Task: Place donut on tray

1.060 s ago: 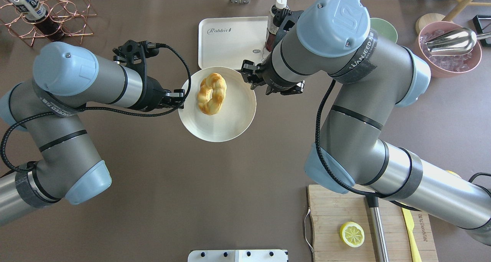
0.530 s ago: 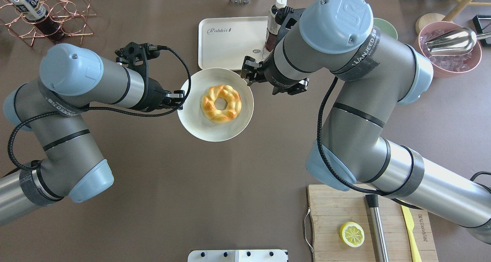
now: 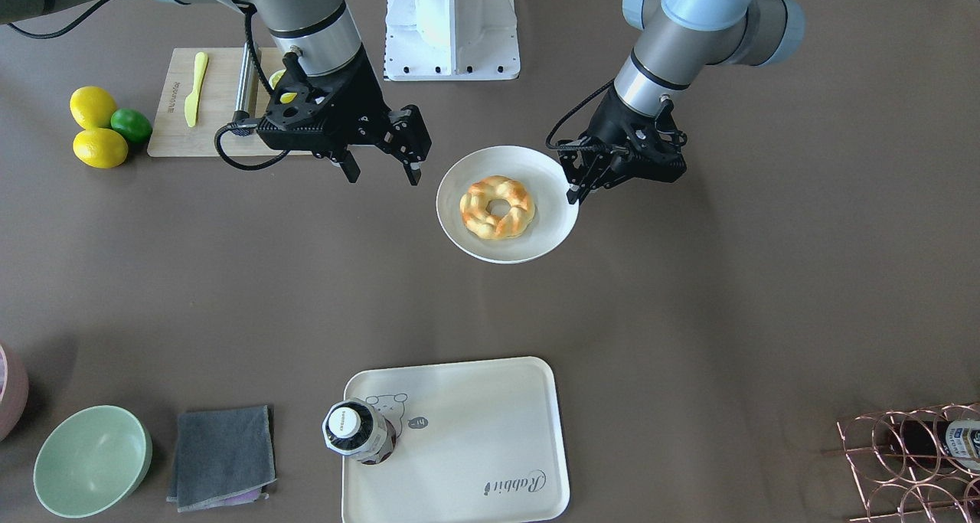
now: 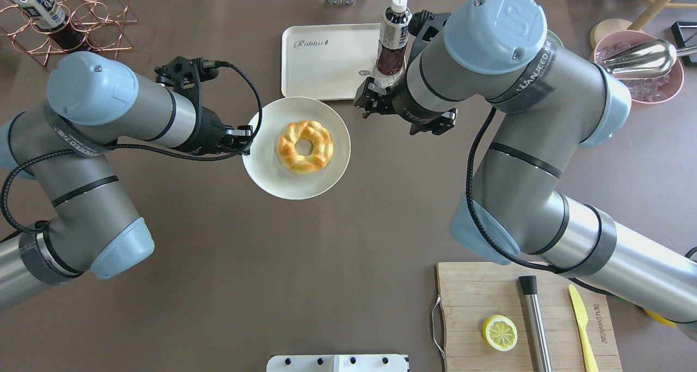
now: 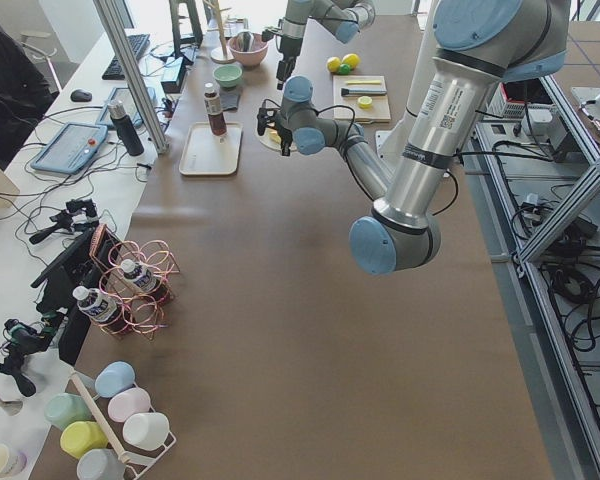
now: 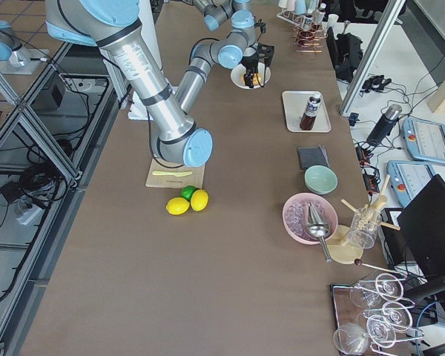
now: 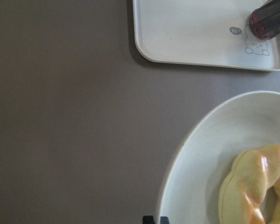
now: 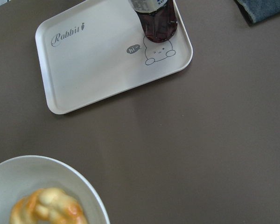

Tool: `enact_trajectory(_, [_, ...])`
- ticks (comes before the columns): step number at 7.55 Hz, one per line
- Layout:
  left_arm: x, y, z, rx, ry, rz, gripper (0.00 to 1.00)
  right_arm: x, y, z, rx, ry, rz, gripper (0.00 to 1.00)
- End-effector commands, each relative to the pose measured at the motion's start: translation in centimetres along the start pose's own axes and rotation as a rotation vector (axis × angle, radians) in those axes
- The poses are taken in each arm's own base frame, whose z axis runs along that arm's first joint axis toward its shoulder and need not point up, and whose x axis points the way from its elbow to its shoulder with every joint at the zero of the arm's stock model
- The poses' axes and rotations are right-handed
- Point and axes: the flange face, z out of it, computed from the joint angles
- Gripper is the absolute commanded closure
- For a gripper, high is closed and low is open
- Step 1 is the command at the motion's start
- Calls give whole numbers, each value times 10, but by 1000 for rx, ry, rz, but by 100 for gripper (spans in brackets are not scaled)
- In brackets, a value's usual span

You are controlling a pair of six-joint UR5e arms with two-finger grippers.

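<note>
The donut (image 4: 305,146) lies flat on a round white plate (image 4: 261,168), near its middle. My left gripper (image 4: 245,140) is shut on the plate's left rim and seems to hold it off the table. In the front view this gripper (image 3: 573,194) is on the plate's right. My right gripper (image 3: 380,172) is open and empty, a short way from the plate's other side. The cream tray (image 4: 326,61) lies beyond the plate. A dark bottle (image 4: 392,40) stands on its right corner. The right wrist view shows the tray (image 8: 98,60) and the donut (image 8: 46,210).
A wooden cutting board (image 4: 474,317) with a lemon half (image 4: 500,333), a yellow knife and a metal rod lies at the front right. A green bowl (image 3: 92,462) and a grey cloth (image 3: 222,454) lie beside the tray. A copper rack (image 4: 81,23) stands at the back left.
My right gripper has drawn back to the right, away from the plate's rim. The plate has shifted left with my left gripper. The donut has gone from standing on edge to lying flat.
</note>
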Motion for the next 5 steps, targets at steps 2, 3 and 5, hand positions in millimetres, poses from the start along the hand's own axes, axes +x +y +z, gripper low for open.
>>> enact_trajectory(2, [-49,-21,-21,-34,-22,18,100,69,-35,0,-16,63,-28,0])
enact_trajectory(3, [-61,-28,-24,-30,-35,36,100,87,-43,4,-12,88,-25,0])
enact_trajectory(5, [-74,-41,-24,-18,-55,43,100,134,-68,6,3,148,-75,0])
